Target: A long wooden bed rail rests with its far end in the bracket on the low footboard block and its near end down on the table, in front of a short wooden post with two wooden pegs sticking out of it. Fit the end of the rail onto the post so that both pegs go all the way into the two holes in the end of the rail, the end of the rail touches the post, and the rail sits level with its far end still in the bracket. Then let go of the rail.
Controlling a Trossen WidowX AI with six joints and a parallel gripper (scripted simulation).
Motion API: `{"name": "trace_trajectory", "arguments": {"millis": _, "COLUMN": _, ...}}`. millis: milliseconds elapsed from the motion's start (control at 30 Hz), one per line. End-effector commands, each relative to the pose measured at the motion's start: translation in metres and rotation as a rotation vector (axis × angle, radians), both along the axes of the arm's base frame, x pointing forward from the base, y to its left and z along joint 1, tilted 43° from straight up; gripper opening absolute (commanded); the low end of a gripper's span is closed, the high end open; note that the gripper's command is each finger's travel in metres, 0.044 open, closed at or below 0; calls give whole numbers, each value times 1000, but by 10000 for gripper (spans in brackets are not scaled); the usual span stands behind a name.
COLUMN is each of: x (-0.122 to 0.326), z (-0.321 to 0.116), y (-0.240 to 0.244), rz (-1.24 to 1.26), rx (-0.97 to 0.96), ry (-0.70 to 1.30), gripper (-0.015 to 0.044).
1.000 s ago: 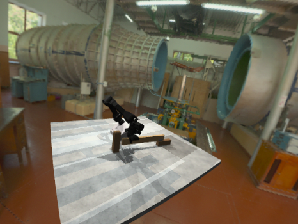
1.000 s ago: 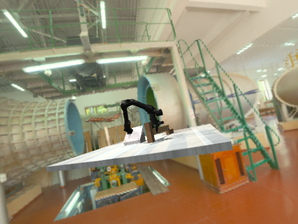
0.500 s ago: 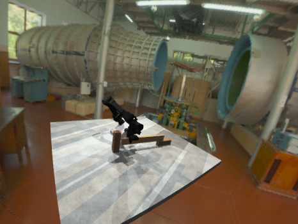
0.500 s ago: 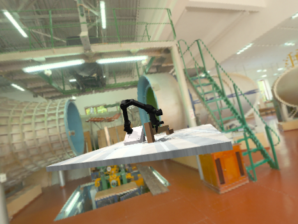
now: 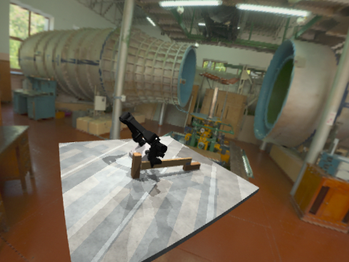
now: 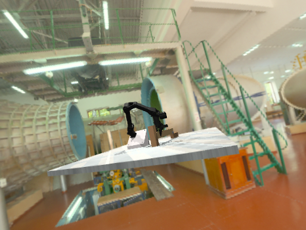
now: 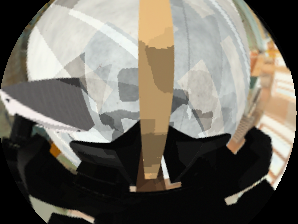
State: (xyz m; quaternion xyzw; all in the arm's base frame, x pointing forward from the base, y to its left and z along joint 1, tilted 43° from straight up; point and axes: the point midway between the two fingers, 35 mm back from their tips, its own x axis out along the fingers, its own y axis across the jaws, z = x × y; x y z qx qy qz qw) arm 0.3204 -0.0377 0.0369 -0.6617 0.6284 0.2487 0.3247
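Note:
The wooden rail (image 5: 174,163) (image 6: 169,133) (image 7: 156,75) is held clear of the table at its near end and looks about level. Its far end is at the bracket on the low footboard block (image 5: 192,166) (image 6: 175,135). The upright wooden post (image 5: 135,167) (image 6: 153,137) stands at the rail's near end. They look very close or touching in the top view. My gripper (image 5: 155,164) (image 6: 161,134) (image 7: 149,121) is shut on the rail near the post, fingers on both sides of it. The pegs and holes are hidden, so I cannot tell how far the pegs are in.
The pale tabletop (image 5: 101,209) (image 6: 197,144) carries the arm's white base plate (image 6: 138,139), just behind the post. The dark arm (image 5: 140,131) (image 6: 141,106) reaches over from the base to the rail. The table's front edge (image 6: 148,162) lies nearer the exterior camera.

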Motion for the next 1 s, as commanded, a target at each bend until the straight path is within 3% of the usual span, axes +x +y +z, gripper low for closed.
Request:
{"name": "trace_trajectory", "arguments": {"millis": 0, "x": 0, "z": 2, "y": -1, "rz": 6, "rx": 1, "ry": -1, "gripper": 0}}
{"name": "trace_trajectory", "arguments": {"millis": 967, "x": 0, "z": 8, "y": -5, "rz": 6, "rx": 1, "ry": -1, "gripper": 0}}
